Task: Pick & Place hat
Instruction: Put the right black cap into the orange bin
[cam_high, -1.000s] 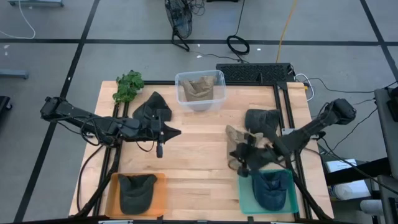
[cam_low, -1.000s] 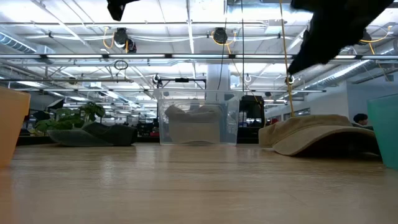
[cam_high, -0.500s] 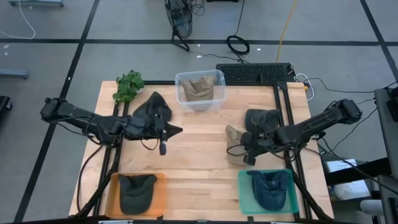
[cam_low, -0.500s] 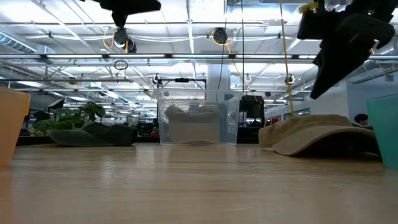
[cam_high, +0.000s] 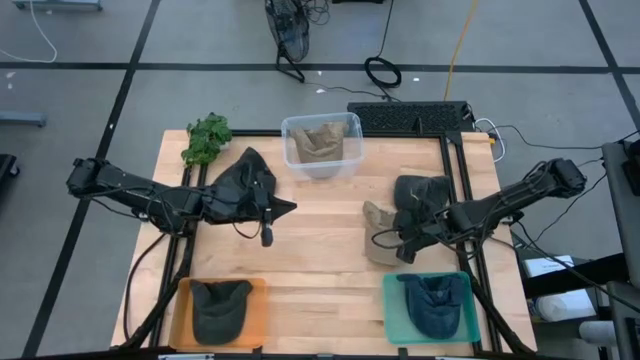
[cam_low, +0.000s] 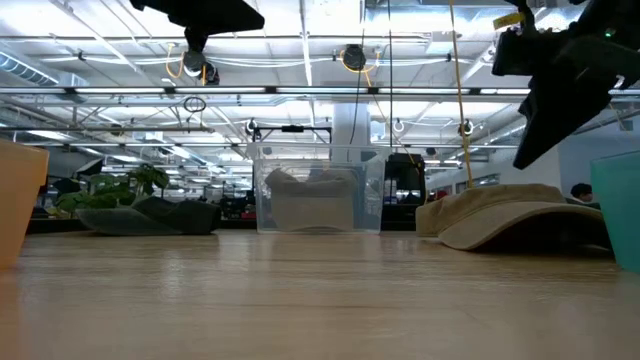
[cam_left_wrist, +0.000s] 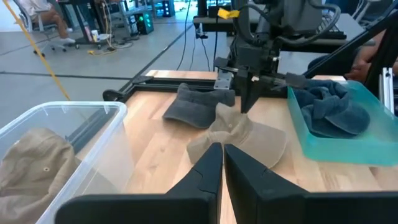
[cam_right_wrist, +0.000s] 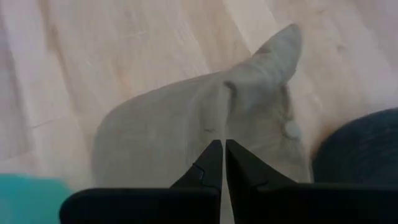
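Note:
A tan hat (cam_high: 378, 238) lies flat on the wooden table at the right, beside a dark grey hat (cam_high: 420, 192). My right gripper (cam_high: 402, 240) hangs shut just above the tan hat's crown (cam_right_wrist: 205, 112), pointing steeply down; the low view shows a gap between gripper (cam_low: 530, 155) and hat (cam_low: 500, 210). Above mid-table my left gripper (cam_high: 292, 208) is shut and holds nothing, pointing toward the right edge. A black hat (cam_high: 245, 175) lies under that arm.
A teal tray (cam_high: 462, 318) at the near right holds a blue hat (cam_high: 432, 305). An orange tray (cam_high: 182, 318) at the near left holds an olive hat (cam_high: 220, 310). A clear bin (cam_high: 345, 125) with a tan hat stands at the far edge, beside a green plant (cam_high: 207, 138).
My right gripper has drawn back from the teal tray's far rim toward the table's far edge, sinking a little and tipping, and now hangs over the tan hat. It has stayed shut. My left gripper has sunk slightly. No hat has moved.

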